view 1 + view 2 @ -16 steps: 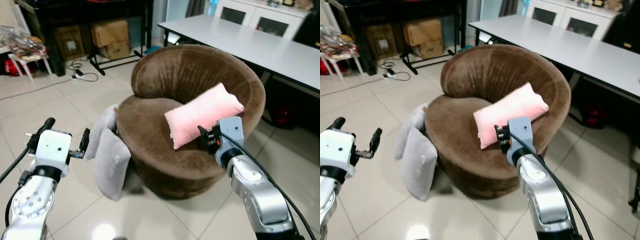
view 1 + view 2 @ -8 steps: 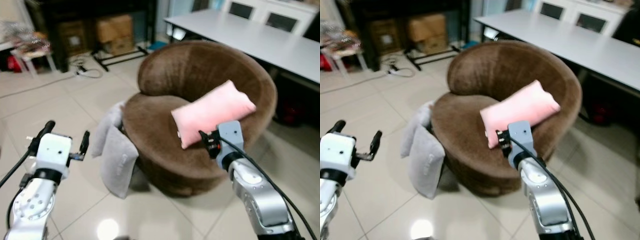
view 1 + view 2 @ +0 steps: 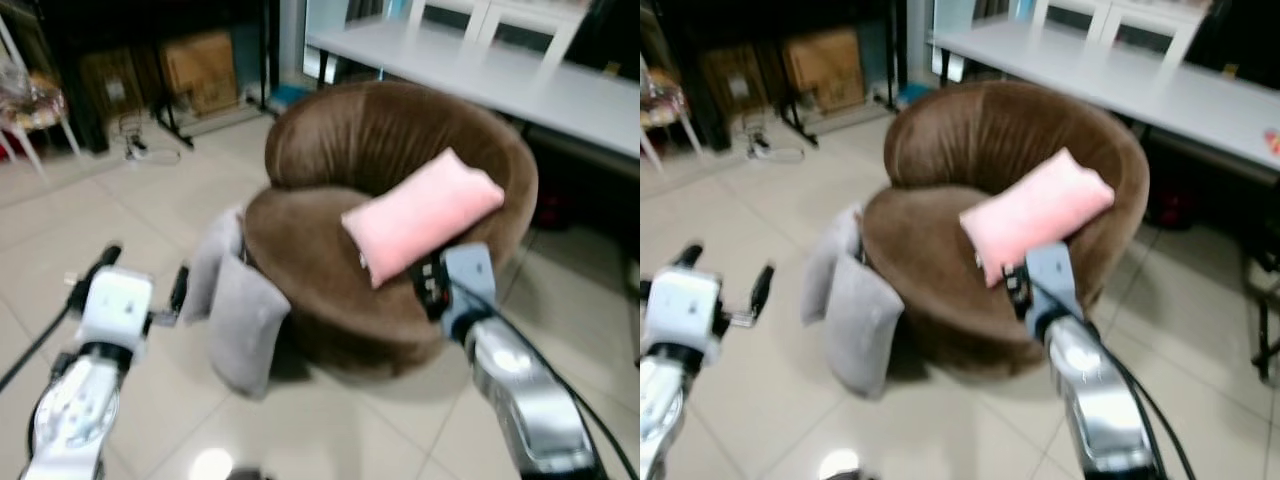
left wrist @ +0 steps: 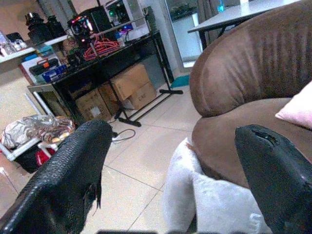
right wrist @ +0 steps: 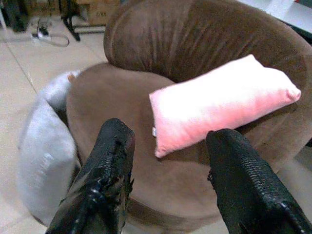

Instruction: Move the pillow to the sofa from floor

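Pale tiled floor surrounds a round brown sofa. A pink pillow leans across its seat, toward 2 o'clock, propped on the backrest. Two grey pillows slump on the floor against the sofa's 9 o'clock side, probably next to move. The left pincer, open and empty, faces them. The right pincer, open and empty, hovers before the pink pillow.

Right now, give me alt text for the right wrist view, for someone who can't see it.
A pink rectangular pillow lies propped on the seat of a round brown fabric sofa. The right pincer is open in front of it, holding nothing. A grey pillow leans against the sofa's side on the tiled floor.
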### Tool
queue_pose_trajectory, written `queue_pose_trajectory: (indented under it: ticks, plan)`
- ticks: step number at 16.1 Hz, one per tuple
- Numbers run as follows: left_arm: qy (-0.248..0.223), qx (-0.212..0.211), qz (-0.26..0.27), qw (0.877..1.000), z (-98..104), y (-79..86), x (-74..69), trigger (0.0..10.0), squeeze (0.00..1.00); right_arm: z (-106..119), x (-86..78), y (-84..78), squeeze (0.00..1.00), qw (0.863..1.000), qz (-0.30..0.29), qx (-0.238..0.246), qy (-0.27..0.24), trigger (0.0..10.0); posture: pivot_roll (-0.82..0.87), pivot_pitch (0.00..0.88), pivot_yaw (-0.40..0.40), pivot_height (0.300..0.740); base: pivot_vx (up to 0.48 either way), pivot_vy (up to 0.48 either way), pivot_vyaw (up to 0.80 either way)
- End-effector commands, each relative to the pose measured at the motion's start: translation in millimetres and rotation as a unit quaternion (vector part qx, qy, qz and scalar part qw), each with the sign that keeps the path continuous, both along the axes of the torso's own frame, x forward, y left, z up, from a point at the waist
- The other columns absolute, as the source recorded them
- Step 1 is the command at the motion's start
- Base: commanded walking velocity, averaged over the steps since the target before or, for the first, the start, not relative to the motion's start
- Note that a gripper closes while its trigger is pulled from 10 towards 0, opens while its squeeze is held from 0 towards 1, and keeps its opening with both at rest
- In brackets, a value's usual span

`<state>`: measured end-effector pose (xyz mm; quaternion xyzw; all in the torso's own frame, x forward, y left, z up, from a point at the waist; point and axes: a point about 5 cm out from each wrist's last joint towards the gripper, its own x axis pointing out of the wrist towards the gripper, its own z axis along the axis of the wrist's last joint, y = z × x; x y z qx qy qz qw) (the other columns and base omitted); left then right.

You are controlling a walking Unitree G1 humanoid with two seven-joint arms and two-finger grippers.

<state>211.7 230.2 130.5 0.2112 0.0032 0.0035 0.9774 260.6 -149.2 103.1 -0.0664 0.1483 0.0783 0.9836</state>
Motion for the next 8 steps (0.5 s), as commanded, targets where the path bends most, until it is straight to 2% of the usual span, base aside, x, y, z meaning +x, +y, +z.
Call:
queue_pose_trajectory:
  ticks: [1, 8]
  plan:
    - [-0.005, 0.006, 0.002, 1.000, 2.2, 2.2, 1.7, 10.0, 0.00, 5.8, 2.0, 1.8, 0.00, 1.000, 0.003, 0.006, -0.007, 10.0, 0.03, 0.000, -0.070, 0.740, 0.000, 0.480, 0.00]
    - [-0.001, 0.005, 0.007, 1.000, -1.1, 1.1, 1.5, 10.0, 0.00, 6.5, 0.0, 3.0, 0.00, 1.000, 0.005, 0.015, -0.011, 10.0, 0.02, 0.000, -0.077, 0.740, 0.000, 0.480, 0.00]
